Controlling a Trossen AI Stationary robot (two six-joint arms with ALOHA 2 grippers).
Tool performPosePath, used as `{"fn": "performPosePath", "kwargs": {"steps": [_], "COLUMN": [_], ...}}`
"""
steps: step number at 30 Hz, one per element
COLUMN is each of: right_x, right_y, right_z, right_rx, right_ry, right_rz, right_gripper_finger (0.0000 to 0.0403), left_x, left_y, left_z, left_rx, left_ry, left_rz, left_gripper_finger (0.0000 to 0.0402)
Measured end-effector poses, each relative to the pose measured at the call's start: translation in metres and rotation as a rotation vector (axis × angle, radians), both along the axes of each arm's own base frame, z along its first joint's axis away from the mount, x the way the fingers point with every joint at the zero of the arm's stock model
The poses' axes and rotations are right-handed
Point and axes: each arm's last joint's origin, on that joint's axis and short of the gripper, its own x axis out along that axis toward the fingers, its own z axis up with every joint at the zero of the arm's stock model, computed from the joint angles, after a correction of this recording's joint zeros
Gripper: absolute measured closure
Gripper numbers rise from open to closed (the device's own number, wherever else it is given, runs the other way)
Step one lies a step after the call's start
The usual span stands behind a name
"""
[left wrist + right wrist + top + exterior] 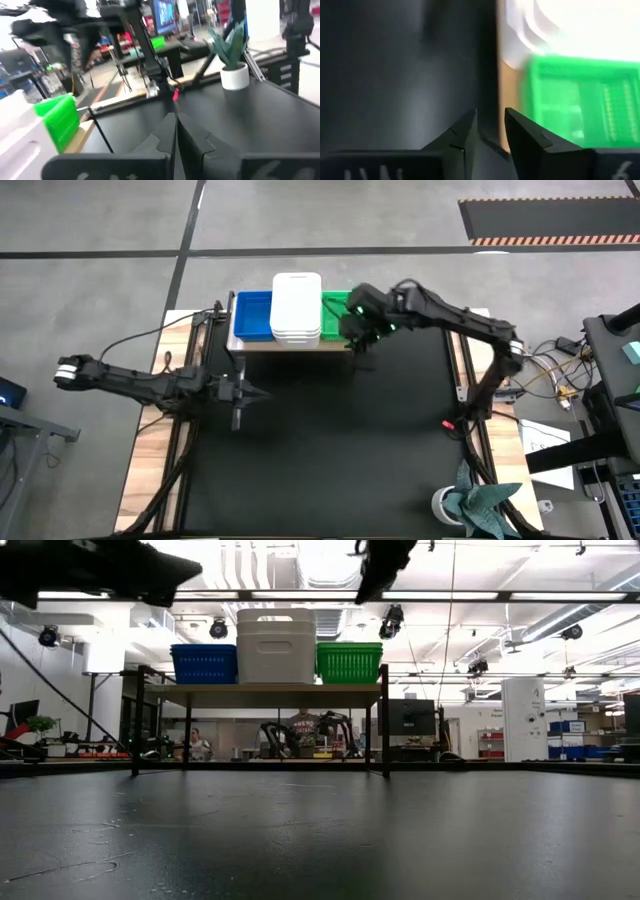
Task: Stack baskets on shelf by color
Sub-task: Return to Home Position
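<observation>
On the wood-topped shelf [290, 347] [265, 690] at the table's far side stand blue baskets [253, 315] [205, 663] at the left, a taller stack of white baskets [297, 308] [276, 645] in the middle and green baskets [335, 310] [349, 661] at the right, each resting on its bottom. My right gripper [491, 120] [358, 342] hangs open above the shelf's near right corner, slanting down beside the green baskets [580, 100], with nothing between its fingers. My left gripper [176, 120] [262, 393] is shut and level over the table's left middle.
A potted plant in a white pot [470, 502] [230, 55] stands at the table's near right corner. The black tabletop [330, 450] spreads in front of the shelf. Cables and equipment lie beyond the table's right edge [560, 380].
</observation>
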Motion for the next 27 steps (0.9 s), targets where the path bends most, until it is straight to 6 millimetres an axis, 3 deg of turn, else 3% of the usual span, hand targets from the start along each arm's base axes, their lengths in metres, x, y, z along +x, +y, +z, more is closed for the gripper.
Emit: {"fn": "performPosePath", "kwargs": {"steps": [5, 12, 18, 24, 27], "right_x": [-0.013, -0.058, -0.101, -0.137, -0.155], "right_y": [0.041, 0.083, 0.089, 0.09, 0.091], "right_z": [-0.008, -0.032, -0.051, -0.09, -0.1], "right_rx": [-0.037, -0.111, -0.201, -0.233, -0.244], "right_ry": [-0.164, -0.416, -0.639, -0.766, -0.81], "right_rz": [0.115, 0.231, 0.249, 0.248, 0.244], "right_gripper_finger": [0.0336, 0.037, 0.0385, 0.0392, 0.0392], "left_x": [-0.022, -0.034, -0.044, -0.052, -0.055], "left_y": [0.004, 0.006, 0.007, 0.008, 0.008], "left_z": [-0.005, -0.023, -0.035, -0.039, -0.042], "left_rx": [-0.019, -0.017, -0.001, -0.005, -0.008], "left_ry": [-0.094, -0.108, -0.138, -0.188, -0.211], "left_rz": [0.056, 0.068, 0.082, 0.084, 0.085], "left_gripper_finger": [0.0402, 0.0402, 0.0402, 0.0402, 0.0402]}}
